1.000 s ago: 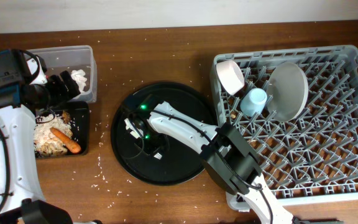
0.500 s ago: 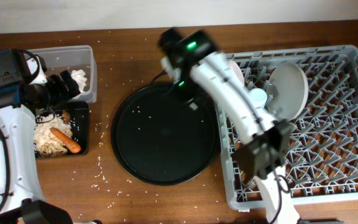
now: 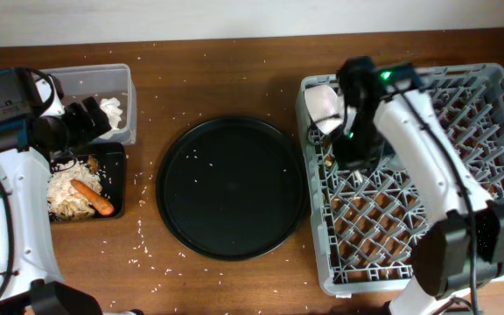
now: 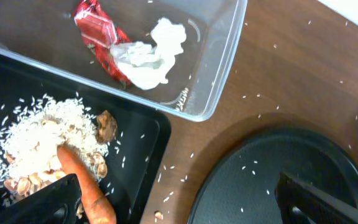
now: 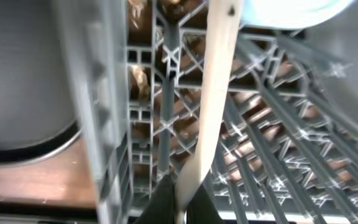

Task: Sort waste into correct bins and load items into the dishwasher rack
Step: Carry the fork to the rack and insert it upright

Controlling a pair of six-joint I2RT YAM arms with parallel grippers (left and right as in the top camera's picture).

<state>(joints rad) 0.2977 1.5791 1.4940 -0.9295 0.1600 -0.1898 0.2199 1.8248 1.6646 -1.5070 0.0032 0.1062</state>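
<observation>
While they hang over the bins, left fingers [image 4: 36, 202]: spread wide, grasping nothing.
Clear tub [image 4: 222, 68]: holds the red wrapper [image 4: 95, 22] and white tissue [image 4: 148, 53].
Black tray [image 4: 148, 162]: touching the tub; rice [image 4: 36, 140] and carrot [image 4: 89, 193] inside.
Round tray [image 3: 230, 188]: mid-worktop, a few grains on it.
Right fingers [image 5: 166, 202]: clenched on the fork's handle.
Fork [image 5: 213, 93]: over the rack's [image 3: 497, 219] left part, near the bowl [image 3: 322, 105] and blue cup [image 5: 291, 12].

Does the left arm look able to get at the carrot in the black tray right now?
Probably yes. The carrot lies uncovered on the rice in the shallow black tray, and the left pincer hangs open close above it, with nothing in between.
</observation>
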